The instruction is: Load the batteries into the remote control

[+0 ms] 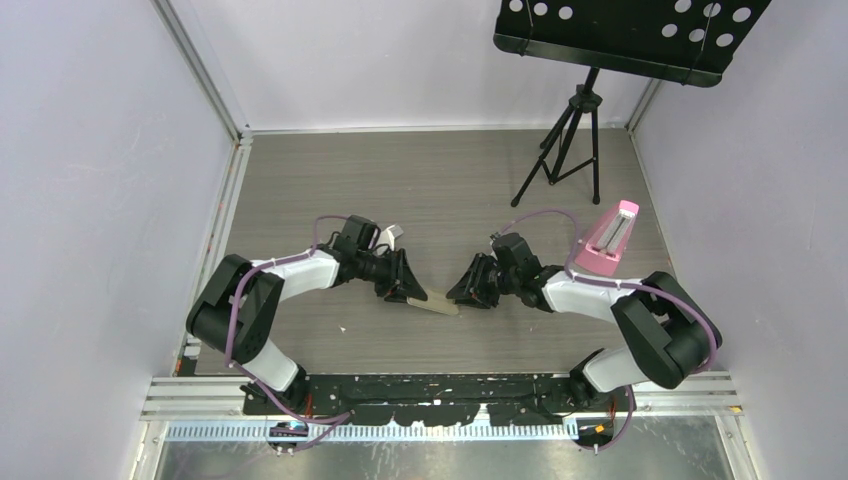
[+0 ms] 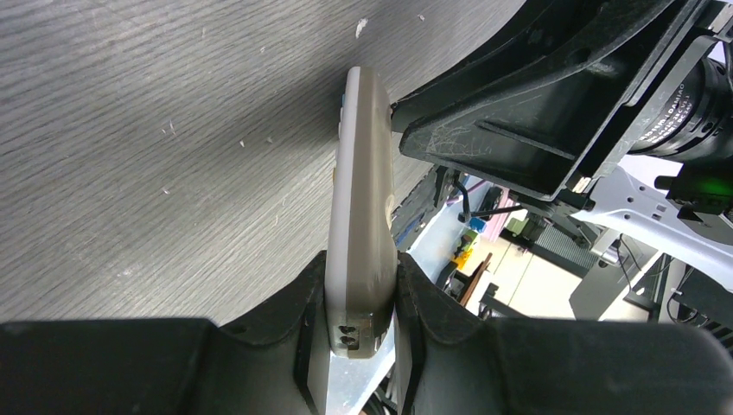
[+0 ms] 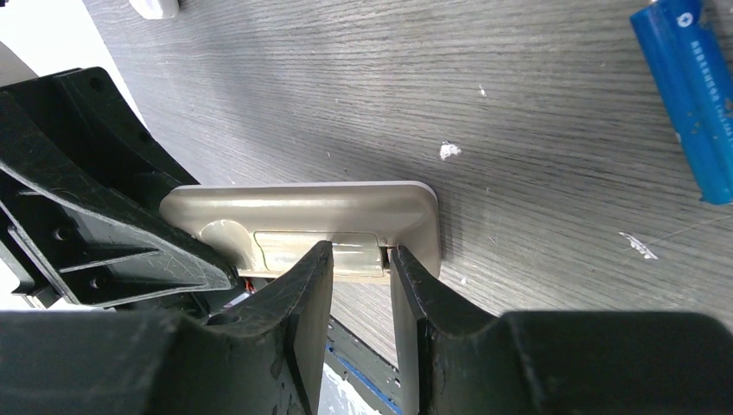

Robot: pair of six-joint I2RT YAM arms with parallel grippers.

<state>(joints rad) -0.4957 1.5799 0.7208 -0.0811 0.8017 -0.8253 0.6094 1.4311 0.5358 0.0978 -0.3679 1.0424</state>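
The remote control (image 1: 433, 301) is held edge-up just above the table between the two arms, tan-beige face showing. My left gripper (image 1: 407, 287) is shut on one end of it; the left wrist view shows the remote (image 2: 363, 173) clamped between both pads (image 2: 360, 298). My right gripper (image 1: 466, 291) is at the other end, jaws slightly apart with nothing between them. Its tips (image 3: 361, 259) rest against the battery cover on the remote's beige back (image 3: 302, 212). One bluish battery (image 3: 691, 95) lies on the table beyond. The other batteries are out of view.
A pink wedge-shaped object (image 1: 610, 240) stands at the right behind the right arm. A black music stand on a tripod (image 1: 572, 140) is at the back right. A small white object (image 1: 395, 235) lies by the left wrist. Walls enclose three sides.
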